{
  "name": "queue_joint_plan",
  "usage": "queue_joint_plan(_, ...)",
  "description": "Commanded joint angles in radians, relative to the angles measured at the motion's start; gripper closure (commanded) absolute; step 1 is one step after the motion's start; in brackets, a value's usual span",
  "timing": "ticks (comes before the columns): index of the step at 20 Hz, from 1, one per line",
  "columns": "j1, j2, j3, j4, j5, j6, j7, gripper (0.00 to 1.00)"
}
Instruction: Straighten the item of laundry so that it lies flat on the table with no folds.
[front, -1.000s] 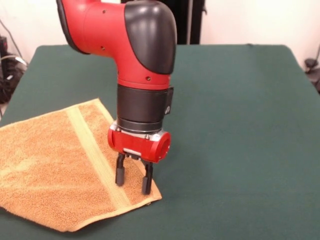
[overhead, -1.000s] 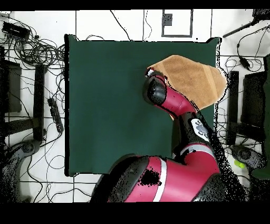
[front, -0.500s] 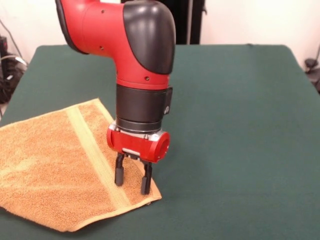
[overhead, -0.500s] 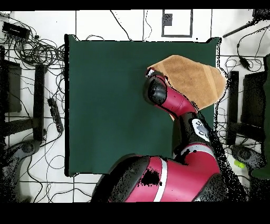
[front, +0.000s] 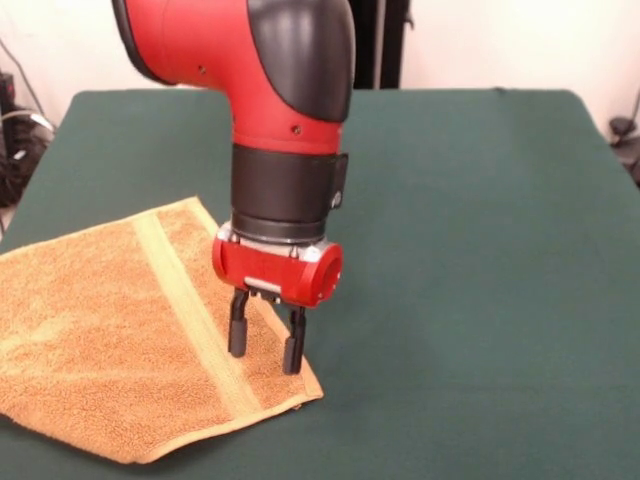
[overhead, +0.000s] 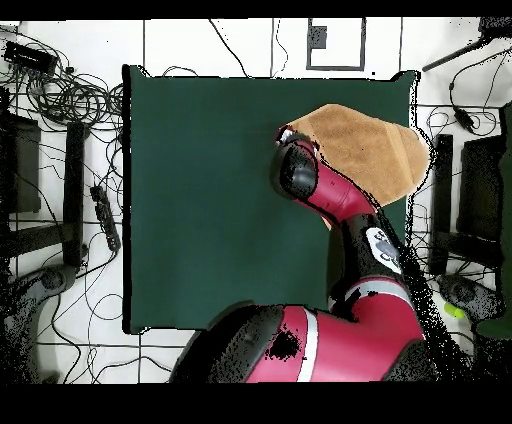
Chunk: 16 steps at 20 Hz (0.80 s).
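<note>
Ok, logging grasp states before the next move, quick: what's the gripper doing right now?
Gripper: open, holding nothing, fingers apart just above the hand towel near its corner.

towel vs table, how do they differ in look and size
The towel is orange-tan and fuzzy with a paler stripe; the table is plain dark green. The towel is far smaller, covering only one corner area of the table and overhanging its edge. The towel sits askew to the table's edges. Both lie flat.

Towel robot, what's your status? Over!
Gripper open, just above towel's striped end. Towel spread on table, hanging past its edge. Nothing in the way.
</note>
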Motion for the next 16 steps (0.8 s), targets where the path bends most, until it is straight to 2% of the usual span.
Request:
queue_joint_plan(1, 0.036, -0.102, 0.096, 0.117, 0.071, 0.16, 0.235, 0.0)
queue_joint_plan(6, 0.05, -0.128, 0.088, 0.13, 0.094, 0.175, 0.242, 0.0)
queue_joint_plan(9, 0.044, -0.113, 0.103, 0.136, 0.095, 0.133, 0.241, 0.0)
queue_joint_plan(16, 0.12, -0.059, 0.037, 0.103, 0.143, 0.071, 0.263, 0.0)
